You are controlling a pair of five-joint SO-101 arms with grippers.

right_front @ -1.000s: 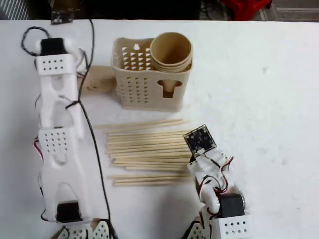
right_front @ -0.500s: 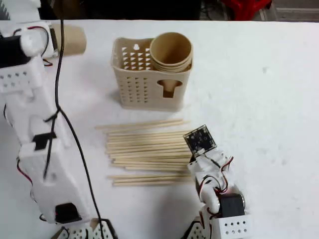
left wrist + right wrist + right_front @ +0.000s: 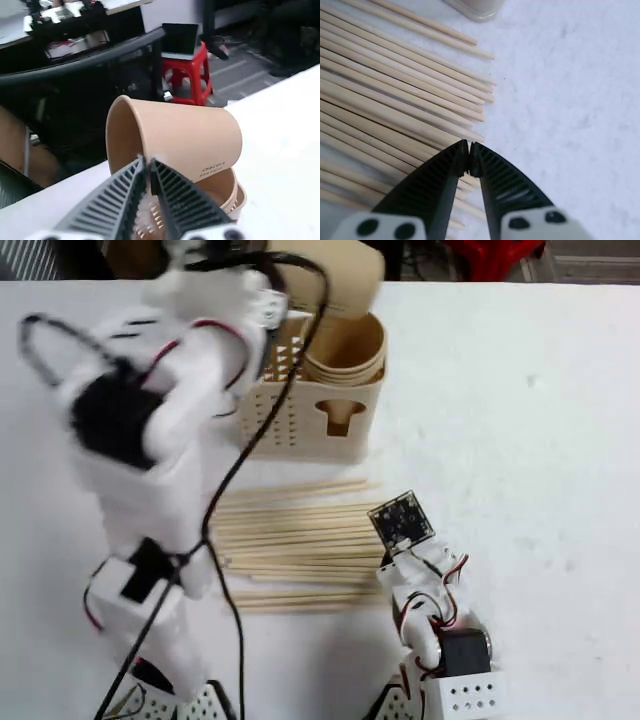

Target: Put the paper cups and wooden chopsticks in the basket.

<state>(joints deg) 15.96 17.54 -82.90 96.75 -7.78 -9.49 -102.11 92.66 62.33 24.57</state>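
Brown paper cup [image 3: 170,132]: lies on its side in the air, held at the rim by the left gripper, with its open mouth turned toward the wrist camera. In the high view it [image 3: 335,275] hangs over the far side of the basket, just above the stacked cups.
Left gripper [image 3: 147,167]: its ribbed black fingers are pressed together, pinching the wall of the cup at the rim.
Left arm [image 3: 150,440]: white, raised off the table over its left side and leaning toward the basket, with a black cable looped along it.
Stacked cups [image 3: 345,345]: nested upright in the right part of the basket, their rims standing above its wall.
Basket [image 3: 300,420]: beige and perforated, upright on the table near the far edge, a little left of the middle.
Wooden chopsticks [image 3: 290,540]: a loose pile lying flat on the table between the basket and the near edge, the sticks running roughly along that edge.
Right gripper [image 3: 469,150]: fingers closed tip to tip with nothing between them, low over the right-hand ends of the chopsticks [image 3: 395,100].
Right arm [image 3: 430,610]: folded low by the near edge, at the right end of the pile.
Table [image 3: 520,440]: white, and bare to the right of the basket.
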